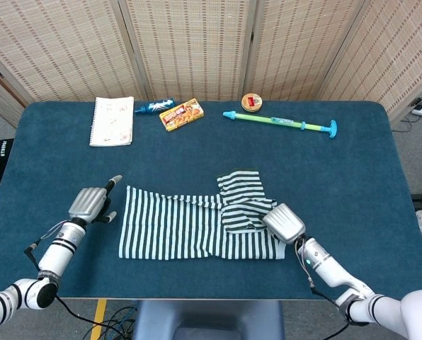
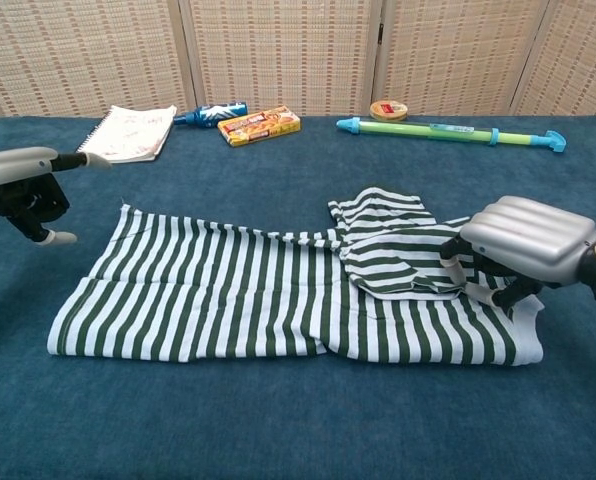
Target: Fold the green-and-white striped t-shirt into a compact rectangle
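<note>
striped t-shirt (image 2: pixel 278 295) mid-fold, sleeve tucked in.
right hand (image 2: pixel 523 245) curled on sleeve edge, grip unclear; left hand (image 2: pixel 23 185) empty; fold lengthwise next.

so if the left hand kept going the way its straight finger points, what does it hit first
Probably nothing close: the left hand points up-right over bare table, passing the t-shirt corner. Depth is unclear.

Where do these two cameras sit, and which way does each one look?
Head view: high above the near table edge, looking steeply down on the whole table; both forearms and hands show.
Chest view: lower, but well above the table, looking down at a slant toward the screens; only the left hand and right hand show.
Shared: the striped t-shirt, notebook, snack box, water pump toy and both hands.
</note>
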`<state>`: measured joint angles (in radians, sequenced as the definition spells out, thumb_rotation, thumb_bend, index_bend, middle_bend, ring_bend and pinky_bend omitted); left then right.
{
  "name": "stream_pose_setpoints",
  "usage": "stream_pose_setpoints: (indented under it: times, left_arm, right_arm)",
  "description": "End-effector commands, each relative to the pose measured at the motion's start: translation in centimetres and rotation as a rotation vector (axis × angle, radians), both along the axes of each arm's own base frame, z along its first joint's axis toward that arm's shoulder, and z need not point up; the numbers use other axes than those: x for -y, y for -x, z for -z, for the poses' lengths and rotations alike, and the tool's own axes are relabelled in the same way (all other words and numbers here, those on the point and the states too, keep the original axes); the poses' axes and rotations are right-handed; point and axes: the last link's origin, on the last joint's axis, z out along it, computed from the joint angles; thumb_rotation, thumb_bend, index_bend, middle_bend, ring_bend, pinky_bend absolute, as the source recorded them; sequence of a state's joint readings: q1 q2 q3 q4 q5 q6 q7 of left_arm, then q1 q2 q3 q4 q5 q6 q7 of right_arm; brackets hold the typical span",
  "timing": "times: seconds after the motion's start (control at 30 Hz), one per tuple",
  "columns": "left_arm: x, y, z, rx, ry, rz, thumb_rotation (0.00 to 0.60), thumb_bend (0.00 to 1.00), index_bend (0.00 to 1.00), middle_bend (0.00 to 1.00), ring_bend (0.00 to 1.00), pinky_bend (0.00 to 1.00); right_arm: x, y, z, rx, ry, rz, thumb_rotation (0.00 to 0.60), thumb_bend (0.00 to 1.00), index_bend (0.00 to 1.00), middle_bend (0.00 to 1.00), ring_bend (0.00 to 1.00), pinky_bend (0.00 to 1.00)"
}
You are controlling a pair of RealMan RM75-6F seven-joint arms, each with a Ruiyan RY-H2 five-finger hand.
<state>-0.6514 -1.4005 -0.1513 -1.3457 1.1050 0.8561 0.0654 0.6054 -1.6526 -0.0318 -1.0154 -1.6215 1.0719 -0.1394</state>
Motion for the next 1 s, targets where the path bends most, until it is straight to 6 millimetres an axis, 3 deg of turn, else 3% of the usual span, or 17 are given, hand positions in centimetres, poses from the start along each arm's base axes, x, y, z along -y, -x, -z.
stream_pose_setpoints:
  times: [0.03,0.4,0.73,1.0]
  left_arm:
    - [0.0,0.0,-0.1,0.0,-0.002,0.001,0.6,0.34,0.0,0.87,0.79,0.91]
    - [0.0,0.2,-0.5,0.01,-0.016,-0.005,0.6,0.34,0.0,0.87,0.78,0.91]
    - [0.7,-0.3,-1.5,0.026,-0.033,0.023,0.6,0.34,0.0,0.87,0.78,0.91]
    - [1.4,-0.2,-2.0,0.029,-0.037,0.037,0.6,0.34,0.0,0.87,0.78,0.91]
  right_arm:
    - [0.1,-0.1,0.0,0.005,0.005,0.0,0.6,0.47,0.58,1.0,1.0,1.0]
    - [0.4,-1.1,-1.1,0.074,0.048,-0.022,0.6,0.51,0.61,1.0,1.0,1.0]
    - [3.7,-3.6,-4.0,0.163,0.177,-0.026,0.6,0.51,0.61,1.0,1.0,1.0]
    - [6.3,-4.7,-4.1,0.192,0.227,0.019,0.6,0.51,0.61,1.0,1.0,1.0]
